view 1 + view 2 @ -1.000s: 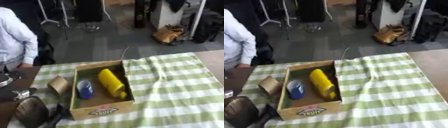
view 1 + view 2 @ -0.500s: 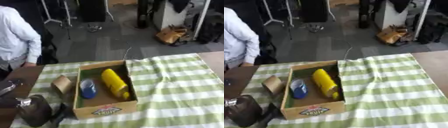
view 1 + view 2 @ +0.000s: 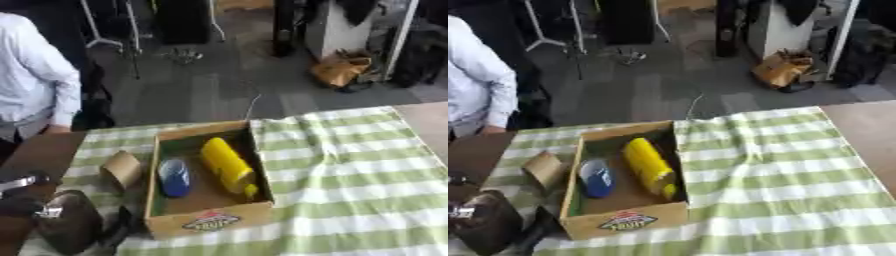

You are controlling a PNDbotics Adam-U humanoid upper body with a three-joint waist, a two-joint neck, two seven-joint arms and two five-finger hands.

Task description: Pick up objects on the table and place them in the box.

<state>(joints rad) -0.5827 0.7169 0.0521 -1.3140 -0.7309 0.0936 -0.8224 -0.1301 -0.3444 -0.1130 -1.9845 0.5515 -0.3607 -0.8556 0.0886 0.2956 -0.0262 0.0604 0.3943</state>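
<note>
An open cardboard box (image 3: 210, 223) stands on the green-and-white striped cloth (image 3: 350, 170), left of the middle. Inside it a yellow bottle (image 3: 227, 165) lies lengthwise. A blue rounded object (image 3: 173, 177) lies beside the bottle on its left. My left hand (image 3: 31, 202) shows at the lower left corner as a dark shape with silver parts, left of the box. It is up against a dark brown rounded thing (image 3: 70, 227), and I cannot make out its grip. My right hand is out of view.
A tan cardboard piece (image 3: 122, 170) lies on the cloth just left of the box. Bare brown tabletop (image 3: 35, 155) shows left of the cloth and again at the right edge (image 3: 868, 125). Beyond the table's far edge lies grey floor with stands and bags.
The whole picture has shifted a little, so the camera moved. The box and its contents have stayed put. The left hand remains at the lower left.
</note>
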